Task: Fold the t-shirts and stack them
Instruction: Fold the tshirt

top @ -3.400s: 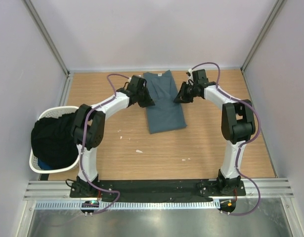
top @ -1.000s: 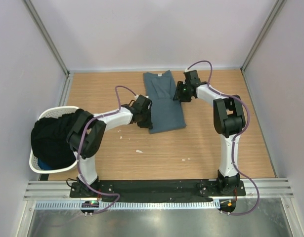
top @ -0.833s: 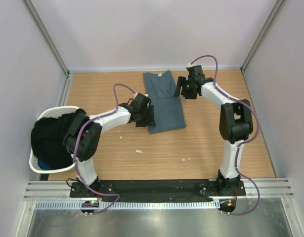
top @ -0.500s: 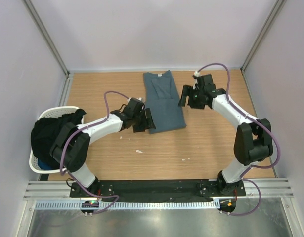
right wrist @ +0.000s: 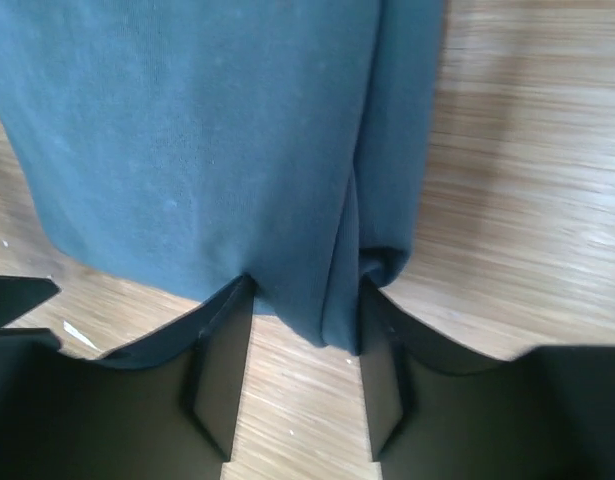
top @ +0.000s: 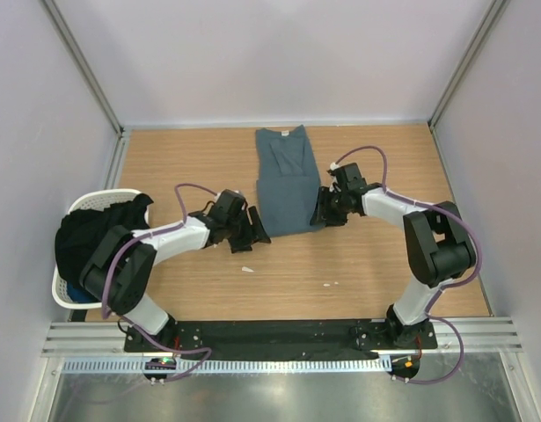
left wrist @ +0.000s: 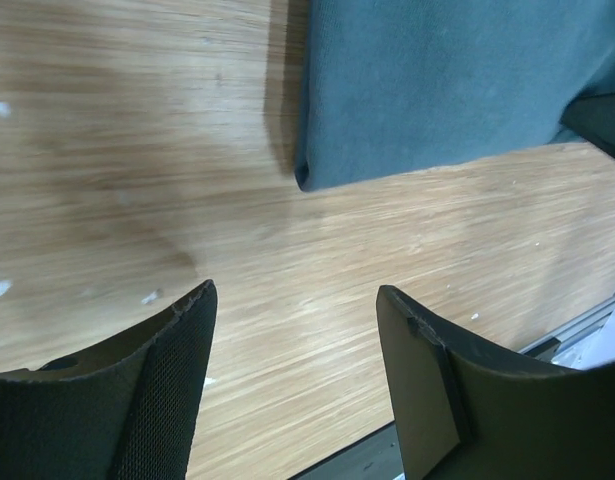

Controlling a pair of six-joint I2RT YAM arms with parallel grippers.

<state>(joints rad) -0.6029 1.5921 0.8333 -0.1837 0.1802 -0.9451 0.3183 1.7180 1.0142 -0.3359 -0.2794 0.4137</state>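
Slate blue-grey t-shirt point(top: 288, 180) lies flat on the wooden table point(top: 384, 264), folded into a long narrow strip. The collar end sits against the middle of the far edge and the hem end reaches toward the table's centre. A small white neck label point(top: 285, 132) shows at the far end. The left gripper point(top: 252, 236) is low over bare wood just off the hem's left corner, clear of the cloth. In its wrist view the left gripper point(left wrist: 297, 370) is released: both fingers point(left wrist: 157, 400) stand wide apart with only wood grain between them, and the shirt's corner point(left wrist: 437, 80) lies beyond the tips, not touched. The right gripper point(top: 321, 214) is at the hem's right corner. From its wrist camera, the right gripper point(right wrist: 305, 380) has its fingers point(right wrist: 222, 370) parted on either side of the shirt's point(right wrist: 187, 130) doubled right-hand fold, and the hem edge dips into the gap between them. The cloth meets both fingertips, with a slight pucker by the right-hand one, but the jaws are not clenched and wood shows between them below the hem. A white plastic laundry basket point(top: 62, 292) sits off the table's left edge, toward the near corner, heaped with dark clothing point(top: 94, 246) that spills over its rim. A few white specks point(top: 246, 269) lie on the wood nearer the bases than the left gripper.
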